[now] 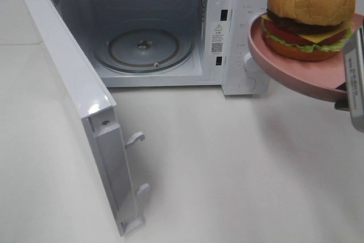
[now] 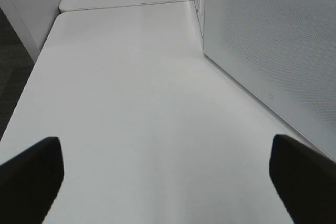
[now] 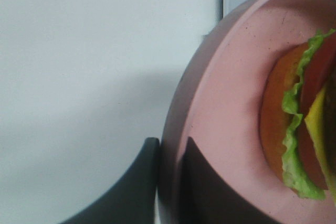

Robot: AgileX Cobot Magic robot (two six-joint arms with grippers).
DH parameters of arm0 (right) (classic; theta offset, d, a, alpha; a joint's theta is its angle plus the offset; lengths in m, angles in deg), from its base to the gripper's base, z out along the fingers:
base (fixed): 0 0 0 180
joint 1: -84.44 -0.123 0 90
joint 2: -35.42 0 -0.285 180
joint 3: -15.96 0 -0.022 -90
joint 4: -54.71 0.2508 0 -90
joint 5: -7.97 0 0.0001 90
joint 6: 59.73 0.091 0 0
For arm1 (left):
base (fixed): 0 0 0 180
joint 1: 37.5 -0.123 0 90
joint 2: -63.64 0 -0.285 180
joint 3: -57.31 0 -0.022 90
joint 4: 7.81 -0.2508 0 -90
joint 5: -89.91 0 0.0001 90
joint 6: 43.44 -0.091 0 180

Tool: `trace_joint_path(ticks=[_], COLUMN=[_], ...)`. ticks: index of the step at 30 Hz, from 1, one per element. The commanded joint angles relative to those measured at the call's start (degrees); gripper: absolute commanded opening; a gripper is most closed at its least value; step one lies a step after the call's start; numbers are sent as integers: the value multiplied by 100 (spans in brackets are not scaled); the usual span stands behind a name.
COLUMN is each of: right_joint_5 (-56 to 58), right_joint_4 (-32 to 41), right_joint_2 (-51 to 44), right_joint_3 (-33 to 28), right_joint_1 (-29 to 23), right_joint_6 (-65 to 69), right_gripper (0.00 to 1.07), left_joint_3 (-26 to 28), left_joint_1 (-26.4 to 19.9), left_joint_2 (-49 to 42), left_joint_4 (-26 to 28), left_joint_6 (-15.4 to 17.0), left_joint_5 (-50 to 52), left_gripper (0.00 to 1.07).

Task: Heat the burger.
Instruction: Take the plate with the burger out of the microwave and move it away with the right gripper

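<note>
White tabletop (image 1: 239, 163) below; my right gripper (image 3: 169, 174) pinches the round pink plate's (image 3: 220, 103) rim, stacked brown-bun burger (image 1: 308, 12) beyond my fingertips, half cropped; left gripper (image 2: 168, 174) wide open, empty.

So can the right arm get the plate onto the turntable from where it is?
Probably yes: the microwave door stands wide open, the glass turntable is bare, and the right gripper grips the pink plate beside the opening.

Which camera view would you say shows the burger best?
The exterior high view: the whole burger shows there, bun to base, on the pink plate. The right wrist view catches only its lower edge; the left wrist view shows none of it.
</note>
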Motion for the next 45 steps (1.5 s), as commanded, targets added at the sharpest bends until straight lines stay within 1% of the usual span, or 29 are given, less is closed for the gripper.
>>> trace_joint_path(ticks=[1, 3, 4, 6, 7, 8, 10, 11, 12, 13, 14, 15, 16, 17, 21, 28, 30, 31, 33, 34, 36, 39, 41, 42, 44, 45], right_joint_5=[-218, -138, -138, -34, -34, 52, 97, 166, 166, 286, 332, 332, 435, 435, 722, 1077, 1163, 1163, 1175, 1175, 1249, 1232, 1066, 1066, 1008, 1008], right_joint_4=[-413, -814, -814, -1117, -1117, -1312, -1409, -1581, -1581, -1748, -1805, -1805, -1960, -1960, -2320, -2802, -2991, -2991, -3214, -3214, -3478, -3587, -3633, -3633, -3747, -3747], right_joint_2=[-109, -109, -109, -109, -109, -109, -109, -97, -97, -74, -57, -57, -11, -11, 235, 602, 779, 779, 957, 957, 1152, 1255, 1427, 1427, 1770, 1770], right_joint_3=[57, 57, 57, 57, 57, 57, 57, 57, 57, 57, 57, 57, 57, 57, 57, 57, 57, 57, 57, 57, 57, 57, 57, 57, 57, 57], right_joint_1=[29, 29, 29, 29, 29, 29, 46, 172, 172, 390, 493, 493, 699, 699, 1043, 1100, 1100, 1100, 1100, 1100, 1100, 1175, 1455, 1455, 1748, 1748], right_joint_6=[378, 1129, 1129, 1650, 1650, 2000, 2166, 2447, 2447, 2664, 2767, 2767, 2968, 2968, 3518, 4389, 4939, 4939, 5535, 5535, 6039, 6337, 6738, 6738, 6904, 6904], right_gripper=[0, 0, 0, 0, 0, 0, 0, 0, 0, 0, 0, 0, 0, 0, 0, 0, 0, 0, 0, 0, 0, 0, 0, 0, 0, 0], left_joint_3=[-11, -11, -11, -11, -11, -11, -11, -11, -11, -11, -11, -11, -11, -11, -11, -11, -11, -11, -11, -11, -11, -11, -11, -11, -11, -11], left_joint_1=[-17, -17, -17, -17, -17, -17, -17, -17, -17, -17, -17, -17, -17, -17, -17, -17, -17, -17, -17, -17, -17, -17, -17, -17, -17, -17], left_joint_2=[-97, -97, -97, -97, -97, -97, -97, -97, -97, -97, -97, -97, -97, -97, -97, -97, -97, -97, -97, -97, -97, -97, -97, -97, -97, -97], left_joint_4=[0, 0, 0, 0, 0, 0, 0, 0, 0, 0, 0, 0, 0, 0, 0, 0, 0, 0, 0, 0, 0, 0, 0, 0, 0, 0], left_joint_6=[6, 6, 6, 6, 6, 6, 6, 6, 6, 6, 6, 6, 6, 6, 6, 6, 6, 6, 6, 6, 6, 6, 6, 6, 6, 6], left_joint_5=[17, 17, 17, 17, 17, 17, 17, 17, 17, 17, 17, 17, 17, 17, 17, 17, 17, 17, 17, 17, 17, 17, 17, 17, 17, 17], left_gripper=[101, 101, 101, 101, 101, 101, 101, 101, 101, 101, 101, 101, 101, 101, 101, 101, 101, 101, 101, 101, 101, 101, 101, 101, 101, 101])
